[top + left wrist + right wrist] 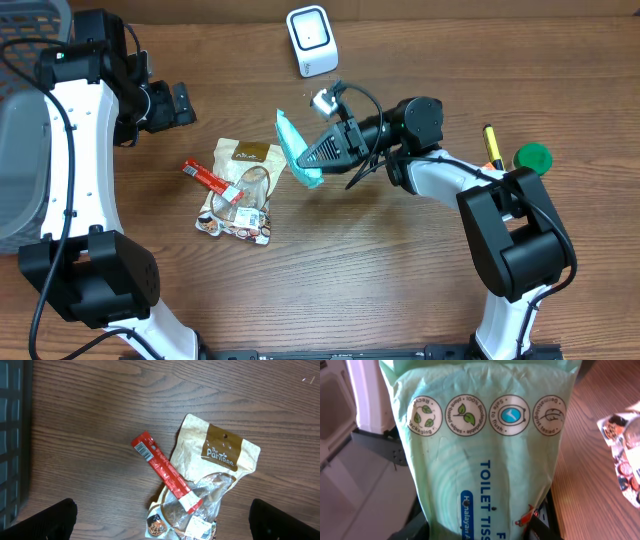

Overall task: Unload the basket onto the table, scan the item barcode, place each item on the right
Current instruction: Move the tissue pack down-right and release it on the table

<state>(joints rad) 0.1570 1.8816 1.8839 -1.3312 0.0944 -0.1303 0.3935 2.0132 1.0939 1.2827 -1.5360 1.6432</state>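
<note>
my right gripper (312, 152) is clamped on the pack (293, 143), a soft green pouch of toilet tissue. it is held up off the table (400, 290), between the scanner (311, 40) and the snack bag (240, 188) and well apart from the scanner. the left gripper (182, 102) is spread wide and empty, hanging over the bag and the red stick (165, 472) that lies across it.

i judge the pack light and squashy: thin film over a soft stack. it will bow and crease under the jaws, and it may slide if i twist it quickly. the grip seems to be near the middle, which leaves both ends free to flop.

what i can't see matters more. the right wrist view is filled by one face of the pack, with four round icons (485, 416) and part of the lettering, the bottom cut off by the frame. no barcode shows there. the other face is hidden from every camera, and overhead i see the pack nearly edge on. the scanner's tilt i can't make out.
</note>
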